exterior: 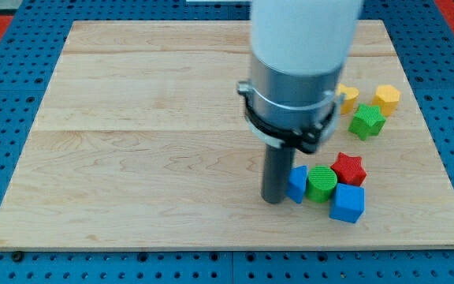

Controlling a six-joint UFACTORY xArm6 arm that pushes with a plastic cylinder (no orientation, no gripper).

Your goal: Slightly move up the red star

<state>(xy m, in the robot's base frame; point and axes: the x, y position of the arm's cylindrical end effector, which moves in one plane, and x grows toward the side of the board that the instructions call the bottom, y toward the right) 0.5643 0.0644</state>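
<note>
Down at the board's lower right, our tip (273,200) rests on the wooden board (148,118), at the end of the dark rod; we carry no jaws, so there is nothing to open or close and nothing held.

From the one camera view, our tip stands just to the view's left of a blue block (297,184), touching it or very nearly so; we cannot tell which. Beside that block, to the view's right, sits a green cylinder (321,183), and just past it the red star (348,168), slightly nearer the view's top. A blue cube (347,203) lies right under the star, toward the view's bottom, seemingly touching it. Farther toward the view's top right, well apart from this cluster, are a green star (366,121), a yellow block (386,98) and another yellow block (347,97), partly hidden behind our arm.

So the red star lies to the view's right of our tip, with two blocks between. To push it toward the view's top, we judge that our tip must first get beneath it, and the blue cube sits exactly there. The star itself looks roughly symmetrical, with no clear long axis.
</note>
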